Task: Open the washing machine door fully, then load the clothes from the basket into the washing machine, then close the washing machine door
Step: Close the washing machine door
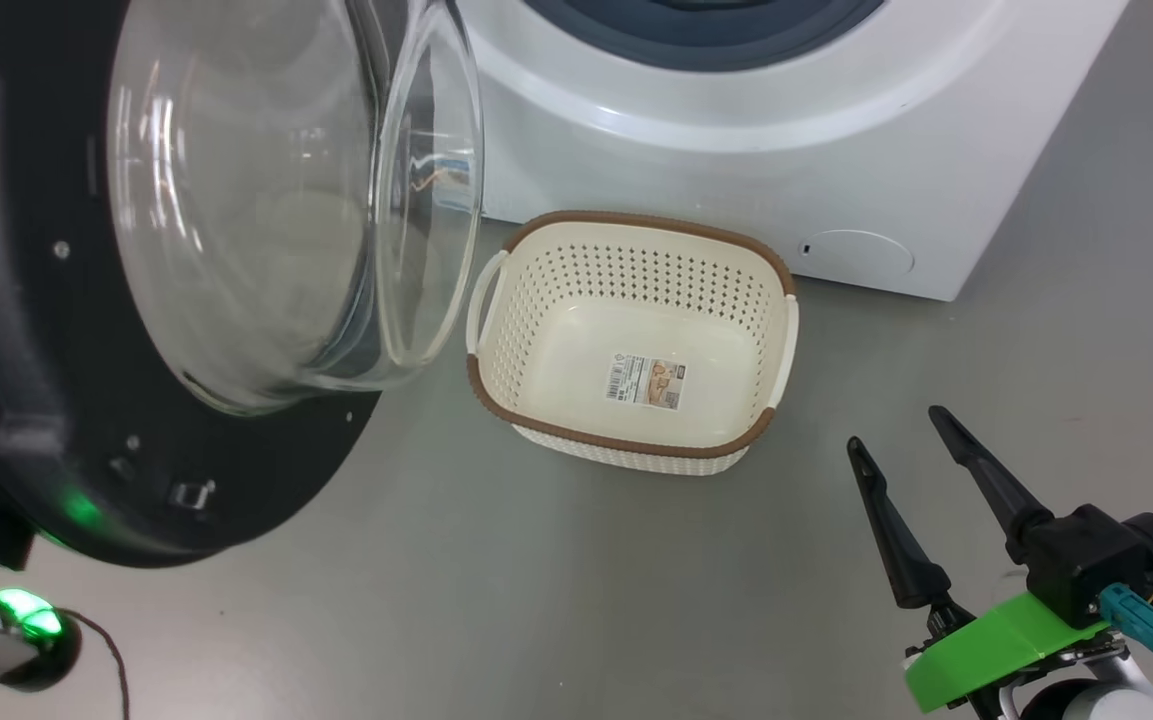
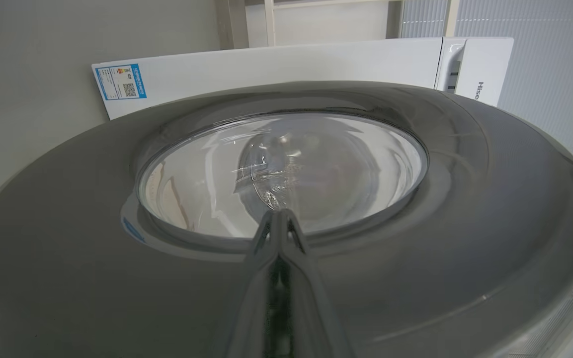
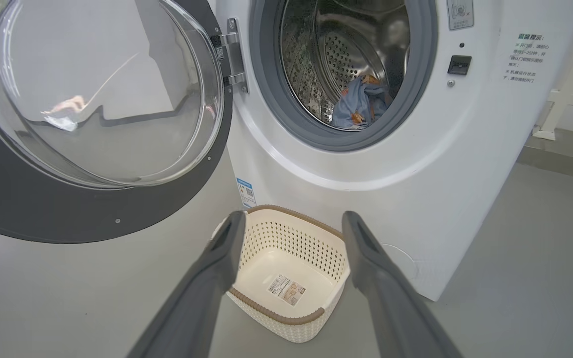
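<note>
The washing machine door (image 1: 26,400) hangs wide open, swung out on its hinge (image 3: 234,52) to the left of the drum mouth, with its glass bowl bulging toward the room. From where I stand the loading looks done. The clothes (image 3: 361,102) lie low in the steel drum, behind the grey gasket (image 3: 266,99), and nothing seems to trail over the lip. The basket (image 1: 636,225) sits bare on the floor just in front of the washing machine (image 1: 736,170), below the opening. So I take the step in hand to be closing the door.

The left gripper (image 2: 279,219) is on the door's glossy outer face, its two fingers pressed together, tips at the lower edge of the glass window. They seem to rest on the surface, though I cannot be sure of contact.

A good close, I would say, means pushing on the black rim rather than the glass, and out toward the side away from the hinge, where a light push turns the door most easily. The shiny face looks slippery, so the tips should follow the door's arc and not drive straight ahead, or they may skid off. The push should carry right through until the latch catches.

The right gripper (image 1: 893,427) hovers low to the right of the basket, fingers spread and holding nothing. It looks well clear of the door's sweep and would do best to keep there.
</note>
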Controlling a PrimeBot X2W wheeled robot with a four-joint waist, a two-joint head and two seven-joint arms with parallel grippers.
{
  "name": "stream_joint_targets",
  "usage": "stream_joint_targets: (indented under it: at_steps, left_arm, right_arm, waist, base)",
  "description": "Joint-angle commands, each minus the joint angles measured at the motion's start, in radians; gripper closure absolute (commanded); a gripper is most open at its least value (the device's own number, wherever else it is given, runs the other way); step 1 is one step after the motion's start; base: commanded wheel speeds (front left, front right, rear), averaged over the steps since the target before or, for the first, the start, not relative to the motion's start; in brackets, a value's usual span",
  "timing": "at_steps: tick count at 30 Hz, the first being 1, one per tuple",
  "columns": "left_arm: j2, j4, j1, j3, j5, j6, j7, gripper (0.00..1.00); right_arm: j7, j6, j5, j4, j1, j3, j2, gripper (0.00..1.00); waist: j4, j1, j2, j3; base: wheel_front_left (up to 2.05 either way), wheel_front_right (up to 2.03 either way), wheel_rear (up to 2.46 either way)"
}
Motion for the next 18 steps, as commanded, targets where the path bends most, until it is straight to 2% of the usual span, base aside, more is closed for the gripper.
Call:
stream_joint_targets:
  at_steps: [1,8,13,18]
  left_arm:
    - [0.033,-0.041,0.009,0.029,0.004,-0.010,0.018,1.00]
    - [-0.046,-0.178,0.098,0.013,0.000,-0.010,0.087,1.00]
    - [-0.079,-0.244,0.153,-0.026,0.016,-0.010,0.122,1.00]
    - [-0.093,-0.291,0.190,-0.054,0.023,0.011,0.142,1.00]
  right_arm:
    - [-0.010,0.006,0.005,-0.024,-0.017,0.022,0.007,0.00]
    - [-0.038,0.006,0.006,-0.013,-0.012,0.024,0.030,0.00]
    - [-0.054,0.006,0.007,-0.002,-0.008,0.032,0.041,0.00]
    - [-0.070,0.006,0.011,0.014,-0.006,0.041,0.049,0.00]
  waist:
    - [-0.009,0.0000,0.0000,-0.007]
    - [-0.048,0.0000,0.0000,-0.034]
    - [-0.089,0.0000,0.0000,-0.055]
    - [-0.139,0.0000,0.0000,-0.068]
  base:
    - [0.00,0.00,0.00]
    - [0.00,0.00,0.00]
    - [0.00,0.00,0.00]
    - [0.00,0.00,0.00]
